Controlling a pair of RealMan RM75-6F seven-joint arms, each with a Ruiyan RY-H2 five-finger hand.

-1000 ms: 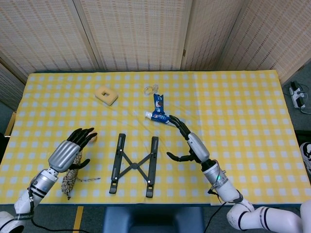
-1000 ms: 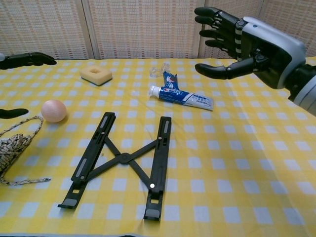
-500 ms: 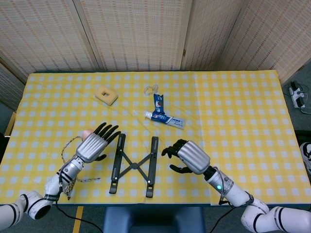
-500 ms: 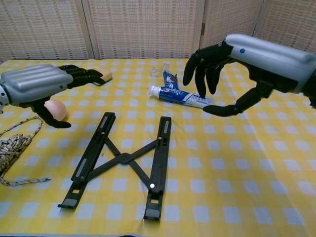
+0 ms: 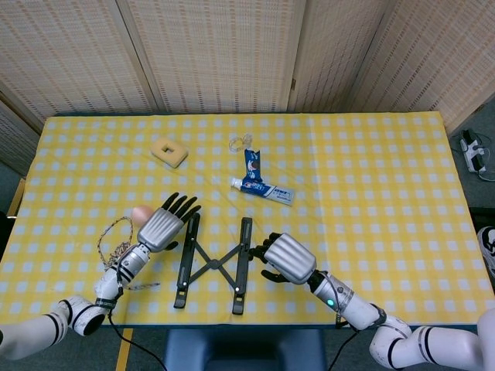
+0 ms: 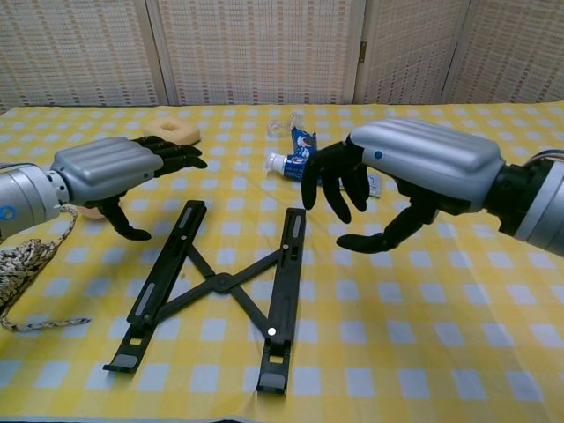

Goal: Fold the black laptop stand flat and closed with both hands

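Observation:
The black laptop stand lies spread open on the yellow checked cloth, two long bars joined by a crossed X link. My left hand hovers palm down just left of the left bar, fingers spread, holding nothing. My right hand hangs close to the right of the right bar, fingers curved downward and apart, thumb out, empty. In the chest view both hands sit above the cloth, and neither touches the stand.
A blue and white toothpaste tube lies behind the stand. A tan square block and a clear small object sit farther back. A peach ball and coiled rope lie at the left, partly under my left arm.
Both hands have come in toward the stand and lower. The left hand slid right to the left bar; the right hand moved left, down beside the right bar. The stand has not moved.

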